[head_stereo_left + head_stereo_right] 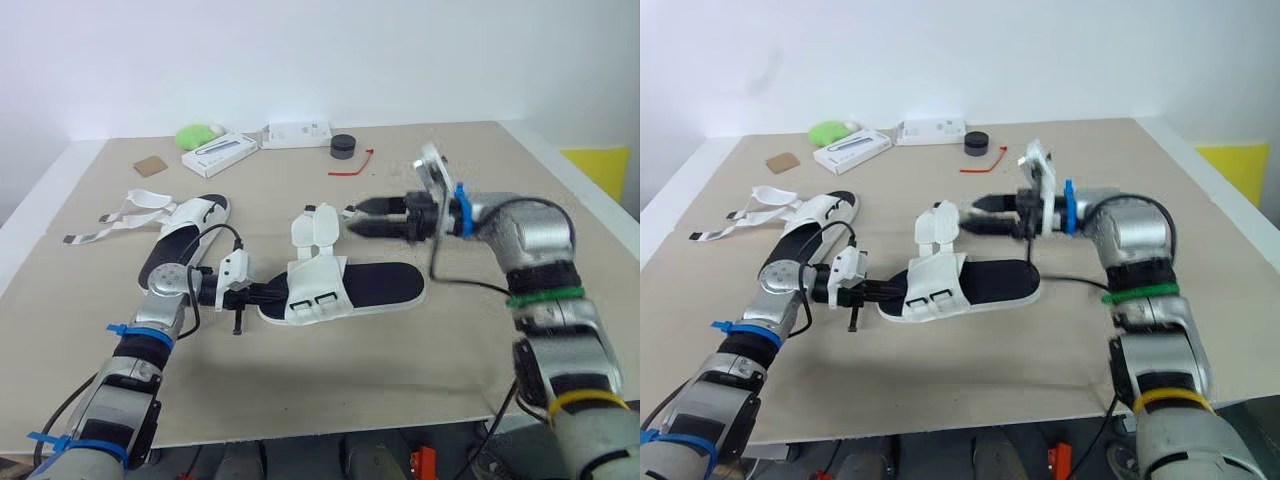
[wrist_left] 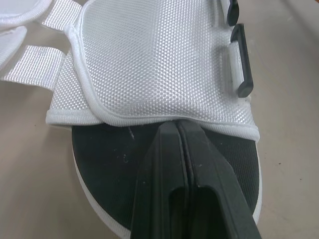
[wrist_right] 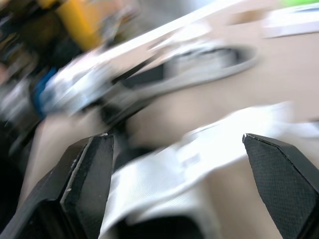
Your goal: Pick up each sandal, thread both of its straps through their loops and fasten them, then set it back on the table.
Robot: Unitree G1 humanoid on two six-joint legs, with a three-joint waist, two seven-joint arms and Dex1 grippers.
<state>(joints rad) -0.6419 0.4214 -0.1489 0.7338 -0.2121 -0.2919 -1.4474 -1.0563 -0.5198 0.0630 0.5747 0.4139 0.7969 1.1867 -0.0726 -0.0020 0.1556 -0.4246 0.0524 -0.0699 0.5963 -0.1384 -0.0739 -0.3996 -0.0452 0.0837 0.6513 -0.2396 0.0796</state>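
Item: white woven sandal with black footbed (image 1: 340,288), flat on the tan table (image 1: 470,365), unfastened.
Left gripper (image 2: 177,124): fingers pressed together, tips resting on the footbed's end.
Right gripper (image 1: 365,218): fingers wide apart, just short of the upraised white straps (image 1: 318,225).
Step, we judge: threading. Next: pinch a strap end.

On my tan desk (image 1: 300,385) the black-soled, white-strapped sandal (image 1: 345,288) lies centre; the second, matching sandal (image 1: 185,228) lies behind it, to the left.

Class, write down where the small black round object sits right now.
In the left eye view, the black round object sits far back near centre, right of the white box, behind the red tie.
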